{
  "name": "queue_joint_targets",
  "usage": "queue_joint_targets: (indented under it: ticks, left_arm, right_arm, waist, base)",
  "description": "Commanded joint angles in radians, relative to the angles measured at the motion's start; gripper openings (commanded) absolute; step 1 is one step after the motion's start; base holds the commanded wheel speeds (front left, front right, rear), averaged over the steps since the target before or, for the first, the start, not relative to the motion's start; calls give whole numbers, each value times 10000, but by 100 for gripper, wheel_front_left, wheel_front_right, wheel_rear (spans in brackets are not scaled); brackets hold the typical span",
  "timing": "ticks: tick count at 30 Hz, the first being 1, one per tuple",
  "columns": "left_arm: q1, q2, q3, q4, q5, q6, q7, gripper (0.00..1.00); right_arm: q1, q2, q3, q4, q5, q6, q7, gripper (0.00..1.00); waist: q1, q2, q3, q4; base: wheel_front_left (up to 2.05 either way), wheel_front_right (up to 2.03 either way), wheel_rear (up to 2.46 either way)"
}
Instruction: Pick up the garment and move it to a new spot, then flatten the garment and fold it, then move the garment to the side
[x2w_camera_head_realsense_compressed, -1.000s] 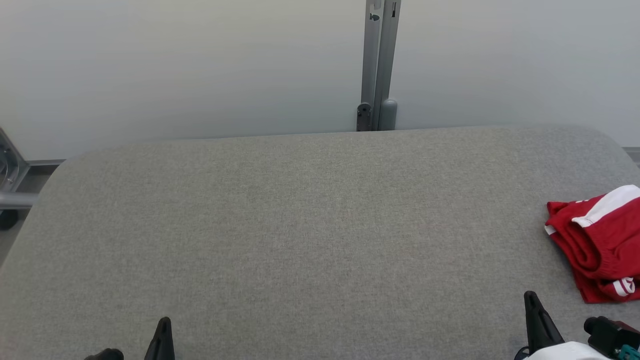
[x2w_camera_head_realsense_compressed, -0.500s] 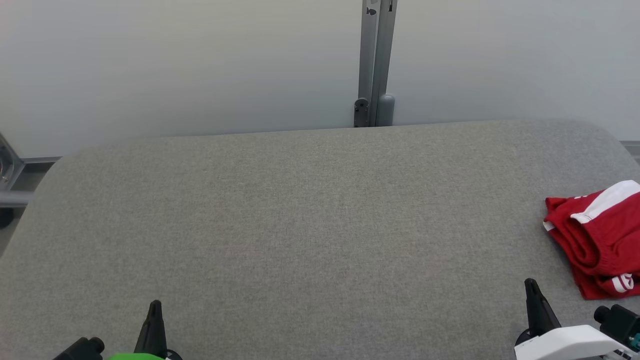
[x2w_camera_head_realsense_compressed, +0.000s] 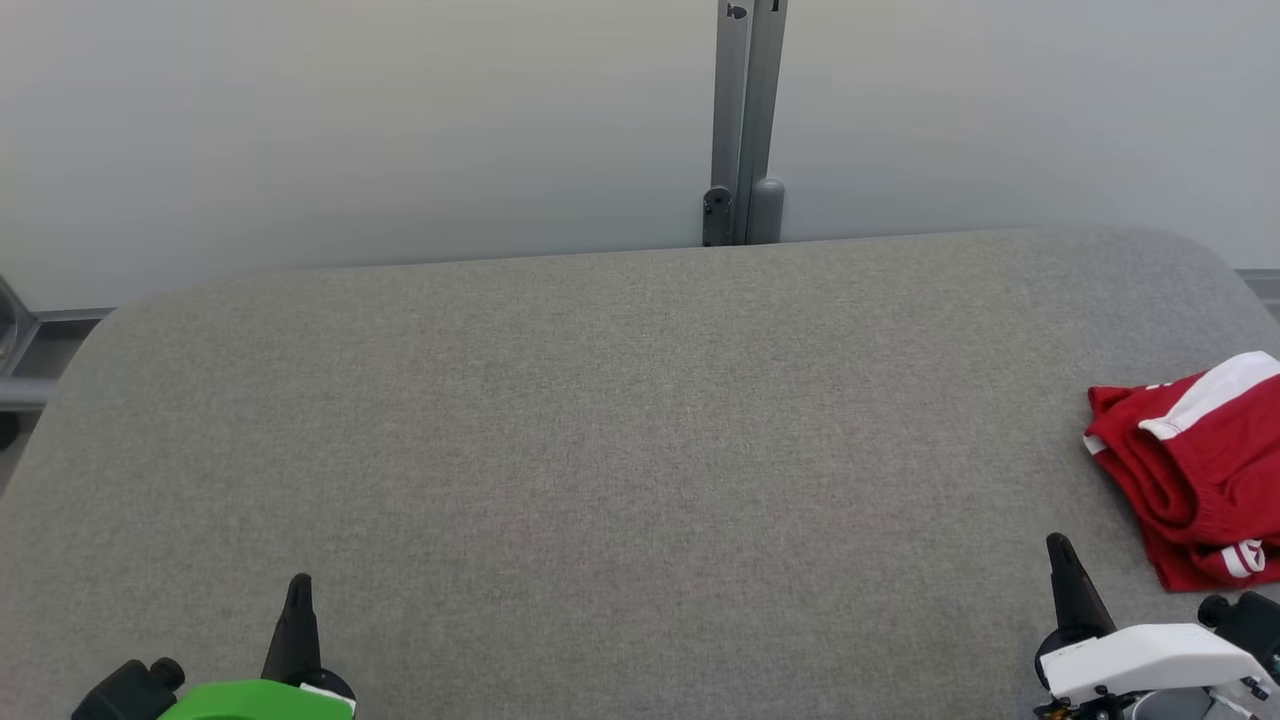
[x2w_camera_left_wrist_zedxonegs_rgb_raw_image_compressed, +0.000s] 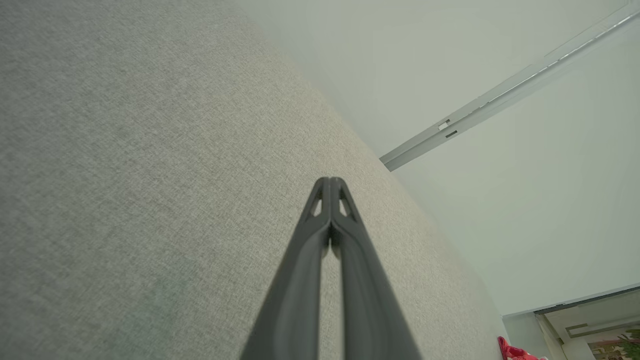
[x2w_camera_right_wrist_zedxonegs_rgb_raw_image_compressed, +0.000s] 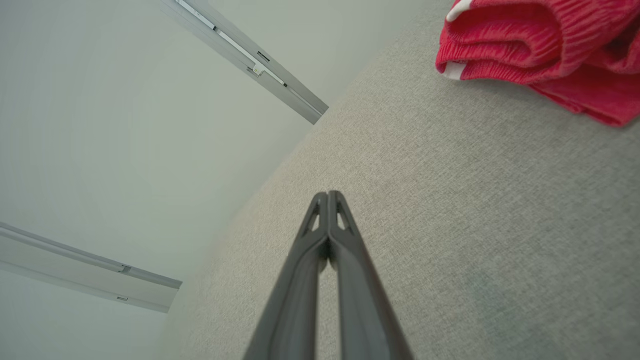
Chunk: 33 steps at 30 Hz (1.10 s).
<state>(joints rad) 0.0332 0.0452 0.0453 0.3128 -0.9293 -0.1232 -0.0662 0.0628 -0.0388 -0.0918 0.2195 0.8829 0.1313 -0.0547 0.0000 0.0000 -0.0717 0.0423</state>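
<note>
A red garment (x2w_camera_head_realsense_compressed: 1195, 470) with white stripes lies folded at the right edge of the grey fabric table (x2w_camera_head_realsense_compressed: 600, 420), partly cut off by the head view's border. It also appears at the upper right of the right wrist view as the garment (x2w_camera_right_wrist_zedxonegs_rgb_raw_image_compressed: 545, 50), and a red scrap of the garment (x2w_camera_left_wrist_zedxonegs_rgb_raw_image_compressed: 515, 350) shows in the left wrist view. My right gripper (x2w_camera_head_realsense_compressed: 1060, 548) is shut with nothing in it, low at the right, apart from the garment. My left gripper (x2w_camera_head_realsense_compressed: 298, 585) is shut and holds nothing, low at the left. Their tips meet as the left gripper (x2w_camera_left_wrist_zedxonegs_rgb_raw_image_compressed: 330, 181) and the right gripper (x2w_camera_right_wrist_zedxonegs_rgb_raw_image_compressed: 328, 195).
A pale wall stands behind the table with a grey metal post (x2w_camera_head_realsense_compressed: 745, 120) at its middle. A metal frame (x2w_camera_head_realsense_compressed: 20, 350) shows past the table's left edge. The table's far corners are rounded.
The head camera has tilted, so the scene sits a little higher in the picture and more of both arms shows. The garment lies as before and both grippers stay shut.
</note>
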Motion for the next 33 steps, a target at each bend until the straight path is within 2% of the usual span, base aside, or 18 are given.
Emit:
queue_joint_targets:
  ticks: [1, 33]
  left_arm:
    - [-321, 45, 74, -153, -299, -45, 75, 0]
    - [-933, 63, 397, -432, -3626, -78, 962, 0]
  right_arm:
    - [-295, -75, -37, -83, 356, -3, 64, 0]
    - [-1047, -107, -137, 86, 3870, -2, 900, 0]
  waist:
    - [0, 0, 16, -10]
    - [0, 0, 324, -184]
  base:
    - [0, 0, 0]
    - [0, 0, 0]
